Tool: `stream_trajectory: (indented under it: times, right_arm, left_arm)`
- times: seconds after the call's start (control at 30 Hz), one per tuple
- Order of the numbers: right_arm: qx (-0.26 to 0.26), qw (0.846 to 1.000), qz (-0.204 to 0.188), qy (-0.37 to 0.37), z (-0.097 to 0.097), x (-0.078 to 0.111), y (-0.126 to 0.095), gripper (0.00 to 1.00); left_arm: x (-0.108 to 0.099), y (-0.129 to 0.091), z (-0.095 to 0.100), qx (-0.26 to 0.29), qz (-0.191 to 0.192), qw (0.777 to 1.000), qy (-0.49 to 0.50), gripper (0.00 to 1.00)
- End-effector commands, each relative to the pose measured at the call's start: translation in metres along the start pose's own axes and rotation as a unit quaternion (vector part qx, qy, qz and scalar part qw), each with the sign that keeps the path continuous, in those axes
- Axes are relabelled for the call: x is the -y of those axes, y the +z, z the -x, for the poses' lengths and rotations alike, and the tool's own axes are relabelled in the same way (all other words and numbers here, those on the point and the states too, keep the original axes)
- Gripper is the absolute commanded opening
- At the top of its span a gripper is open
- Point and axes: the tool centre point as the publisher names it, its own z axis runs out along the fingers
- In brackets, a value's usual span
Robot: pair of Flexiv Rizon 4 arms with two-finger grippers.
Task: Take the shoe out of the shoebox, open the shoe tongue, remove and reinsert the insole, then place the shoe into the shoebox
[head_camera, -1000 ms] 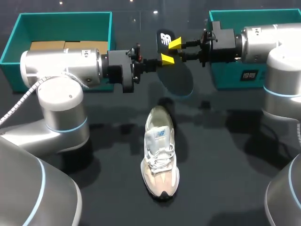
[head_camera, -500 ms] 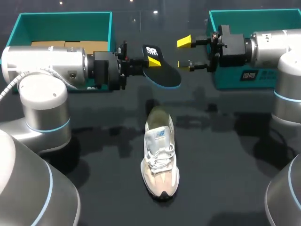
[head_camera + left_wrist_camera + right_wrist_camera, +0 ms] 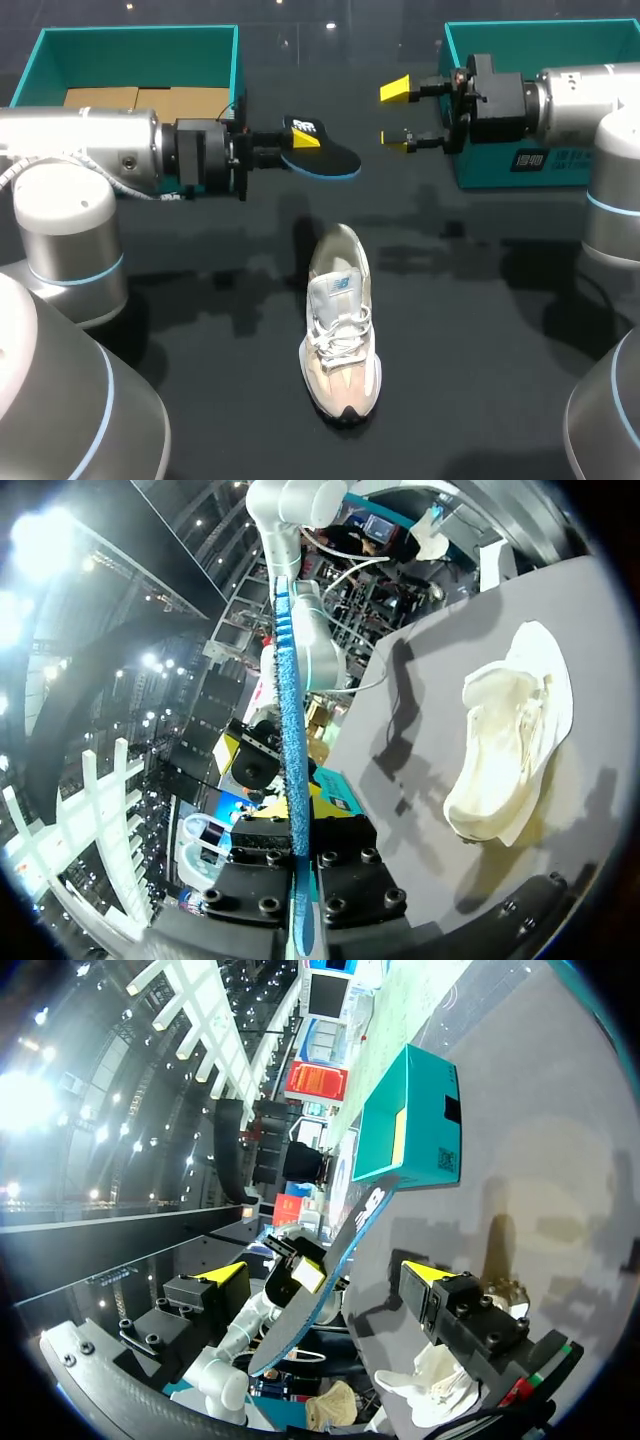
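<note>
**Status.** The cream lace-up running shoe (image 3: 340, 320) stands upright on the black table (image 3: 200, 390) near its middle, with the toe toward 6 o'clock and the heel toward 12. It is outside both boxes, so the first step is judged complete. The mouth of the shoe looks open, but I cannot tell from here how far back the tongue is drawn.

**Insole.** The black foam insole with a blue edge (image 3: 322, 160) is out of the shoe. It is held in the air at roughly 12 o'clock from the heel and well apart from it. Removal is judged complete.

**Left gripper** (image 3: 298, 143). Its fingers are clamped on the middle of the insole. The left wrist view shows the insole edge-on, running straight out from between the fingers.

**Right gripper** (image 3: 397, 115). Its fingers are spread wide and hold nothing. It hangs at 3 o'clock from the insole, near it but clear of it.

**Boxes.** An open teal box with brown card inside (image 3: 140, 32) sits at 10 o'clock. A second open teal box (image 3: 540, 28) sits at 2 o'clock. I cannot tell which one is meant for the shoe.

**Outstanding.** The insole has yet to go back into the shoe, and the shoe has yet to go into a box. In my judgement the task is a little past halfway.
</note>
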Motion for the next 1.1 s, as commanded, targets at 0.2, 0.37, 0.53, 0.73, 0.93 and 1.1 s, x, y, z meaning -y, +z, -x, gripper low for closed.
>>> stream_trajectory:
  times: [0.2,0.37,0.53,0.73,0.93,1.1]
  right_arm:
    - [0.007,1.0,-0.001,-0.002,0.0,0.016,-0.048,1.0]
    - [0.012,1.0,0.01,0.001,-0.001,0.018,-0.051,1.0]
    - [0.012,1.0,0.01,0.001,-0.001,0.018,-0.051,1.0]
    - [0.012,1.0,0.01,0.001,-0.001,0.018,-0.051,1.0]
    - [0.011,1.0,0.025,0.005,0.001,0.03,-0.062,1.0]
    - [0.018,0.999,0.027,0.004,0.001,0.037,-0.072,1.0]
  left_arm:
    - [-0.009,-0.011,0.003,-0.018,0.016,0.966,-0.258,0.0]
    - [-0.013,-0.012,0.001,-0.025,0.041,0.961,-0.273,0.0]
    - [-0.013,-0.012,0.001,-0.025,0.041,0.961,-0.273,0.0]
    - [-0.013,-0.012,0.001,-0.025,0.041,0.961,-0.273,0.0]
    - [-0.011,-0.013,0.004,-0.052,-0.005,0.907,-0.417,0.0]
    - [-0.017,-0.021,0.003,-0.046,-0.011,0.849,-0.525,0.0]
